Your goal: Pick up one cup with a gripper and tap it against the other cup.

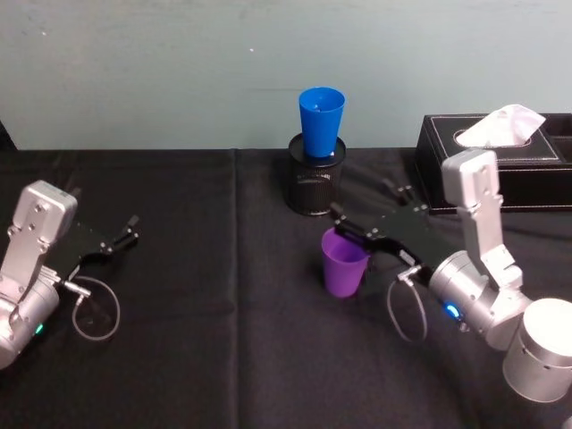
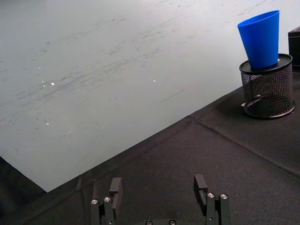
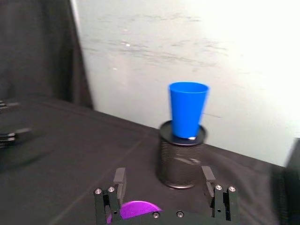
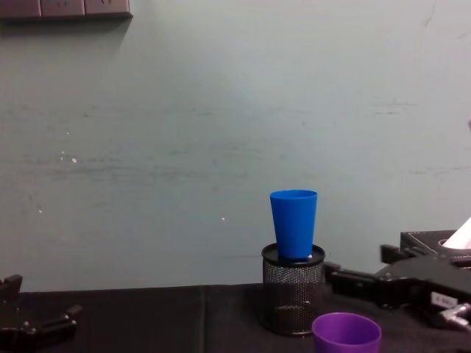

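The right tool [image 1: 344, 217] has its jaws apart, just above the purple cup [image 1: 343, 262] on the black surface [image 1: 214, 357]. The blue cup [image 1: 321, 121] stands on the mesh holder [image 1: 315, 183] (near the wall). The left tool [image 1: 125, 234] rests apart, jaws spread.

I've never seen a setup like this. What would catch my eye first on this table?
Probably the blue cup, standing upright on the black mesh pen holder at the back of the dark table. Next, the purple cup nearer the front, with the right gripper open above its rim. The left gripper rests open at the table's left side.
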`<state>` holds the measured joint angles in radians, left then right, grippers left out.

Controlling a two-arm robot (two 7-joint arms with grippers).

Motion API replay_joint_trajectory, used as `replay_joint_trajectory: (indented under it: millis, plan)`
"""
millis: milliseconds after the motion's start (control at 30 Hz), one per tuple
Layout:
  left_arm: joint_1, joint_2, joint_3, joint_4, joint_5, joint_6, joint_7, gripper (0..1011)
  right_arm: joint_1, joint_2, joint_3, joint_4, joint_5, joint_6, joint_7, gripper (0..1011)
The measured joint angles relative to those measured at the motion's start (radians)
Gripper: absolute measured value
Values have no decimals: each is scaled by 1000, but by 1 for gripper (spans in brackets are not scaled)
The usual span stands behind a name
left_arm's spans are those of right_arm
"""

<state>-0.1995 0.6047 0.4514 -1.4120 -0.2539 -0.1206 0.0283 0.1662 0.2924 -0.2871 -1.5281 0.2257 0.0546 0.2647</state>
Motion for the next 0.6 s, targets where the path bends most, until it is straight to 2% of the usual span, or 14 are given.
replay_joint_trajectory:
  millis: [200, 400, 600]
  plan:
    - [0, 0, 0, 0, 0, 0, 0, 1000, -15, -10, 50, 11, -15, 3, -57, 1000]
    - [0, 0, 0, 0, 0, 0, 0, 1000, -43, -23, 115, 47, -56, -58, -136, 1000]
    - [0, 0, 0, 0, 0, 0, 0, 1000, -52, -32, 149, 68, -68, -78, -153, 1000]
